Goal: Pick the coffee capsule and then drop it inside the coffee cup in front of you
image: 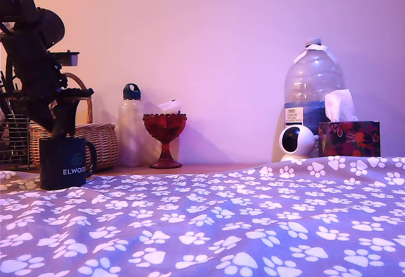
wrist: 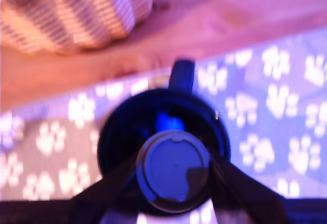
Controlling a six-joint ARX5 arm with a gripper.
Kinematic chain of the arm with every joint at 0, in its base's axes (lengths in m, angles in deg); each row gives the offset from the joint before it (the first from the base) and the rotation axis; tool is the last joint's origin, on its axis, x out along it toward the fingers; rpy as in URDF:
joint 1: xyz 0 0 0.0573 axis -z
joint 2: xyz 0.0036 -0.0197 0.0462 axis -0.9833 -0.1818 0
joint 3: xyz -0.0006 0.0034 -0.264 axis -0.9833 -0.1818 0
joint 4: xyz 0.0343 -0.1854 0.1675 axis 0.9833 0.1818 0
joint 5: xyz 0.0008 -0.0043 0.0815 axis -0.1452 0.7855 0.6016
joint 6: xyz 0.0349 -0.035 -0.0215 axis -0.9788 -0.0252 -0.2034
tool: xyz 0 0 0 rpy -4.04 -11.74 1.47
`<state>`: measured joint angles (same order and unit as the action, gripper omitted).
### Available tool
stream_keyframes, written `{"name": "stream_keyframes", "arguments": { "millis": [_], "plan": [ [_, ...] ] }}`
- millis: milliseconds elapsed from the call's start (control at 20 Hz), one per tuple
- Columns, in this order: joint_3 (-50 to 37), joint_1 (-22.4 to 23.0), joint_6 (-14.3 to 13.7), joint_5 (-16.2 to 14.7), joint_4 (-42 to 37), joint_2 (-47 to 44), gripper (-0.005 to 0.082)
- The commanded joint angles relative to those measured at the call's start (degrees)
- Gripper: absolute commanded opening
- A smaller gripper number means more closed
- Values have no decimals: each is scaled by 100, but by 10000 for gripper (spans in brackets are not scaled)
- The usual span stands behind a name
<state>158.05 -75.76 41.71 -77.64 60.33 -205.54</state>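
The wrist view looks straight down at the coffee capsule (wrist: 172,170), a round blue tub seen lid-up. My gripper (wrist: 172,179) is shut on it, one dark finger (wrist: 110,185) on each side. Directly below the capsule is the open mouth of the coffee cup (wrist: 110,132), with its loop handle (wrist: 182,75) pointing toward the wooden strip. In the exterior view the dark mug (image: 63,163) lettered "ELWOOD" stands at the far left. My gripper (image: 61,128) hangs just above its rim, and the capsule cannot be made out there.
A wicker basket (image: 95,141) stands right behind the mug, with a wire rack (image: 12,141) to its left. Along the wall are a clear bottle (image: 131,125), a red goblet (image: 164,131), a large water jug (image: 313,87), a white camera (image: 296,141) and a tissue box (image: 349,138). Paw-print cloth (image: 221,220) covers the foreground.
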Motion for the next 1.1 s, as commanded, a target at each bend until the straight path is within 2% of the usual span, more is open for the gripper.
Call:
{"name": "stream_keyframes", "arguments": {
  "millis": [0, 700, 1050],
  "plan": [
    [98, 9, -15, 46, 81, -116, 164],
    [98, -11, -13, 31, -376, -116, 163],
    [98, -11, -11, 31, -358, -116, 164]
  ]
}}
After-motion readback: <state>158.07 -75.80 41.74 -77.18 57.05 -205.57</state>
